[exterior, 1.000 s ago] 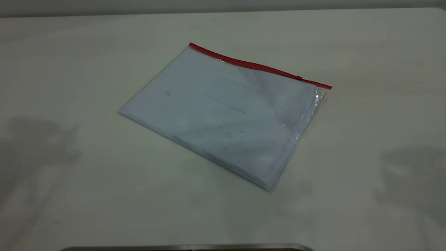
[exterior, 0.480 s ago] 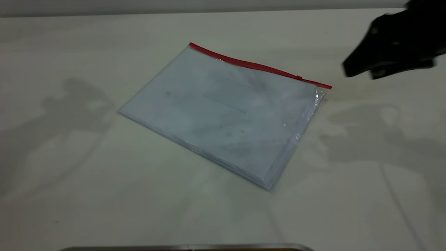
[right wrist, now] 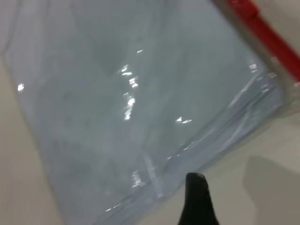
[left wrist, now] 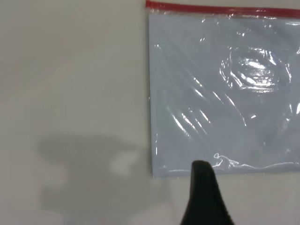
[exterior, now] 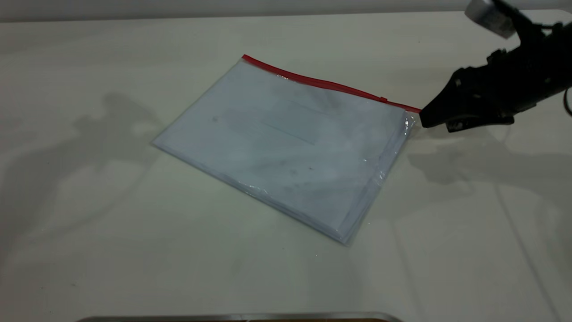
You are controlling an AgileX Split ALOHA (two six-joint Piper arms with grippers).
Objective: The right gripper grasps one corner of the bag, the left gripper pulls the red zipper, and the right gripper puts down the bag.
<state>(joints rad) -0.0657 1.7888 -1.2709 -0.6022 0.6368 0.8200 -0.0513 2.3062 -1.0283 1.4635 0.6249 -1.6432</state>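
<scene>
The bag (exterior: pixel 286 143), a flat clear pale pouch, lies on the table. The red zipper (exterior: pixel 330 84) runs along its far long edge, with the slider tab (exterior: pixel 383 99) near the right end. My right gripper (exterior: pixel 435 125) is open, low over the table just right of the bag's zipper-end corner, and holds nothing. In the right wrist view one fingertip (right wrist: pixel 196 183) shows beside the bag (right wrist: pixel 117 93) and the zipper (right wrist: pixel 262 33). My left gripper (left wrist: pixel 202 187) is outside the exterior view. In its wrist view it hovers at the bag's (left wrist: pixel 225 93) edge opposite the zipper (left wrist: pixel 220 8).
The pale table (exterior: pixel 89 223) carries only the bag. A metal rim (exterior: pixel 241 316) shows at the front edge. The table's back edge runs along the top of the exterior view. Arm shadows fall left and right of the bag.
My right gripper has come into view from the upper right and dropped to the bag's zipper-end corner. The shadow at the left has moved closer to the bag. The bag has not moved.
</scene>
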